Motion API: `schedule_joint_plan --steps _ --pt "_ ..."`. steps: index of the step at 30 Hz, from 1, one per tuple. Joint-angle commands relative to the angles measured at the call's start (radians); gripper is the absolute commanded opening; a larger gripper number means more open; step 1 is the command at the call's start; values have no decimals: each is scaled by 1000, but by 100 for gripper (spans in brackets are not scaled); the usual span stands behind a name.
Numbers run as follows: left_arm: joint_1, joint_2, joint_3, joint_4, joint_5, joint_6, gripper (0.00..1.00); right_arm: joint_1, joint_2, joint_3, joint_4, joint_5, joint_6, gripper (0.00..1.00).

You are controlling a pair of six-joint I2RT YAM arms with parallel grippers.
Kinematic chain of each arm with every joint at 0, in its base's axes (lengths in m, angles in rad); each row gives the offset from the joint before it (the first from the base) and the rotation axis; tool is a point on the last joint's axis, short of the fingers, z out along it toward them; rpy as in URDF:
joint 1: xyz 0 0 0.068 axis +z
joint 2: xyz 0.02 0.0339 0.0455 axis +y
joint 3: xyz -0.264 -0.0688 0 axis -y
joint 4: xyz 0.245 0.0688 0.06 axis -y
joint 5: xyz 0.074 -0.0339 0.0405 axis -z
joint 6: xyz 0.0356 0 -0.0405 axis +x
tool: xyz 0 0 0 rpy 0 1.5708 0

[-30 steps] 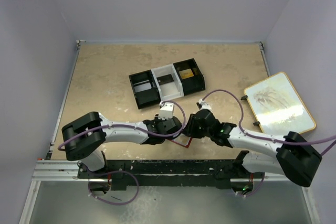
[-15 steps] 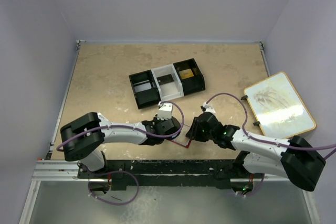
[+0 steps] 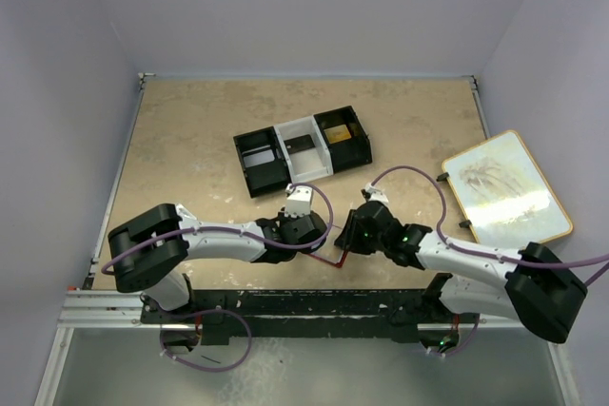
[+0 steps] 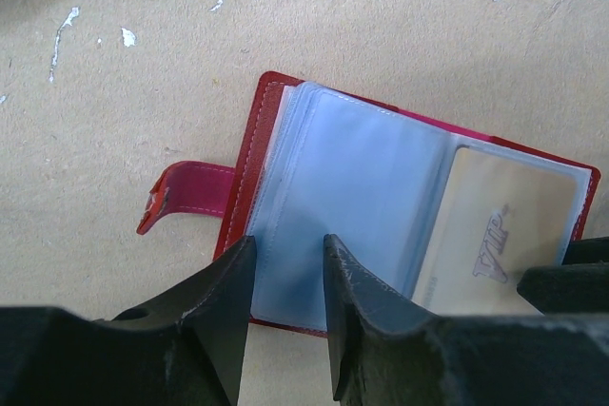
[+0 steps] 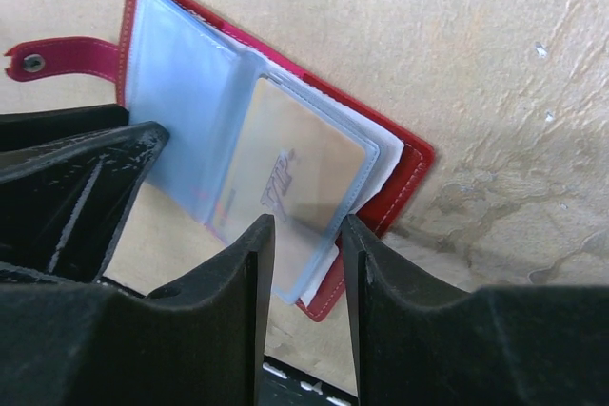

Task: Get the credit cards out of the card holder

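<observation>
On the near strip of the sandy table (image 3: 190, 149), just ahead of the arm bases, both arms were bent in on one small target. From the left, the left gripper (image 4: 288, 252) was right over the card holder (image 4: 376, 187), and what a close view. The red holder lay open and flat, its snap strap (image 4: 188, 193) sticking out to the left and its pale blue-grey sleeves facing up. The left fingers (image 4: 221, 303) stood narrowly apart over the near edge of the left-hand leaf. A sliver of sleeve showed in the gap, and they were not closed on it. Across the fold, a cream credit card (image 4: 495, 246) printed "VIP" sat inside the right-hand sleeve, not out yet! Behind the action, well apart, the black-and-white tray (image 3: 303, 151) sat in mid-table. Moving right, the right gripper (image 5: 306, 235) was down over the card's half. Its fingers (image 5: 385, 301) were narrowly parted too, straddling the near corner of the sleeve that held the card. Whether they touched it could not be told. Several clear leaves showed fanned beneath that one. Far right, a framed whiteboard (image 3: 506, 187) with smudged marks lay by the table's edge.
</observation>
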Motion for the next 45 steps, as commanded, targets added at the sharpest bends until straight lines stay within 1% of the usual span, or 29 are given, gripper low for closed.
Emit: schedule_joint_plan --steps 1,4,8,16,22,28,33,35,36,39,45 --pt "-1 4 -24 -21 66 -1 32 -2 -33 33 44 -15 -24 37" --pt "-1 5 -24 -19 66 -1 32 -2 -32 59 31 22 -37 36" --pt "-2 3 -22 -22 68 -1 31 -2 -22 74 38 -4 -48 36" --pt "-2 2 -23 -26 67 -3 31 -1 21 147 -81 67 -75 35" --pt "-2 10 -15 -27 68 -1 30 -1 33 181 -104 50 -127 34" --pt "-2 10 -11 -35 67 -1 30 0 42 200 -213 136 -102 35" --pt "-2 7 -10 -40 65 -1 29 -1 3 186 -239 164 -62 37" --pt "-2 6 -9 -41 64 -1 29 0 -14 172 -219 146 -59 38" --pt "-2 6 -7 -43 65 0 29 -1 -23 153 -194 101 -64 38" --pt "-2 6 -2 -48 65 3 29 -2 -47 97 -68 29 -61 39" --pt "-2 1 -5 -51 64 1 29 -2 -14 28 43 -29 4 39"
